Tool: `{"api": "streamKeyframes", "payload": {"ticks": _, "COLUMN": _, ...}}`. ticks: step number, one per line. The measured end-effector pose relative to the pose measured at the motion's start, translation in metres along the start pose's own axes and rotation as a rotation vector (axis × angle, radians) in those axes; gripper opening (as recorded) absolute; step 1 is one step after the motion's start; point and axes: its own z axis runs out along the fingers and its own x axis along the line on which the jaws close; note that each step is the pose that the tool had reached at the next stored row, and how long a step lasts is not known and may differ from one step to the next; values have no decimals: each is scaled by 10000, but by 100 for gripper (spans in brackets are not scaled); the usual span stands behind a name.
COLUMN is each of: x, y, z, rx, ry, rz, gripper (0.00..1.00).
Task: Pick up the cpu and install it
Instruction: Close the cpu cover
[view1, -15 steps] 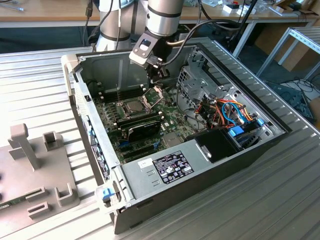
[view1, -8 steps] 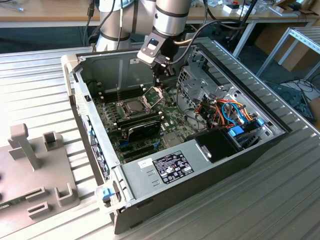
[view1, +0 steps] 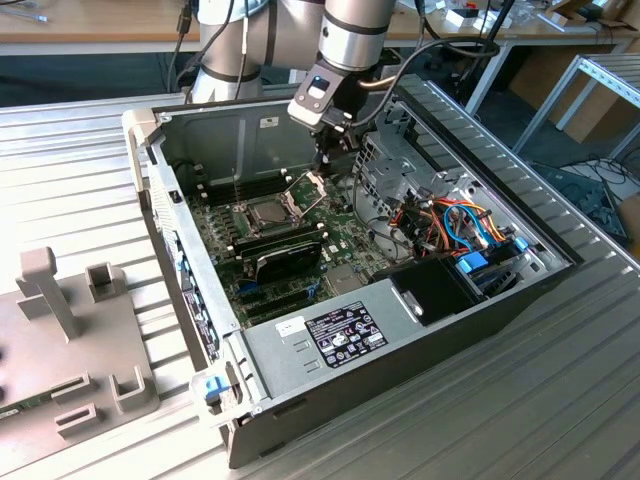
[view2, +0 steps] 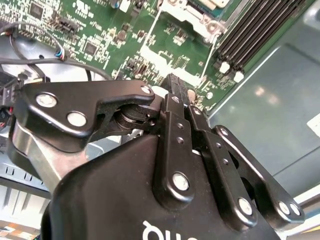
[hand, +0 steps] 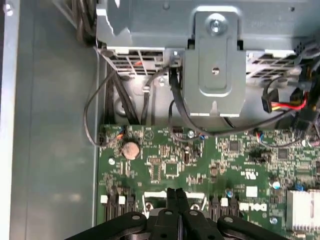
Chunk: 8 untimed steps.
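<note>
Empty gripper (view1: 322, 163) hung just above raised retention frame (view1: 308, 187), fingers pressed together. cpu (view1: 264, 212) looked already seated; frame not yet latched.

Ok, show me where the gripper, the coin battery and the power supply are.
gripper (hand: 175, 191), first wrist view, between its jaw tips
coin battery (hand: 131, 149), first wrist view, centre of its round top
power supply (view1: 340, 335), exterior view, its labelled top face

You have the green motherboard (hand: 170, 160) directly beneath the pincer (hand: 175, 196), a coin battery (hand: 131, 149) near it, a black card (view1: 285, 252) farther off.
</note>
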Motion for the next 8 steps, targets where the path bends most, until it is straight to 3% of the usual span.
{"api": "streamKeyframes", "payload": {"ticks": 4, "x": -2, "y": 127, "z": 11, "rx": 0, "ry": 0, "rz": -1, "gripper": 11}}
{"api": "streamKeyframes", "payload": {"ticks": 8, "x": -2, "y": 165, "z": 65, "rx": 0, "ry": -1, "rz": -1, "gripper": 11}}
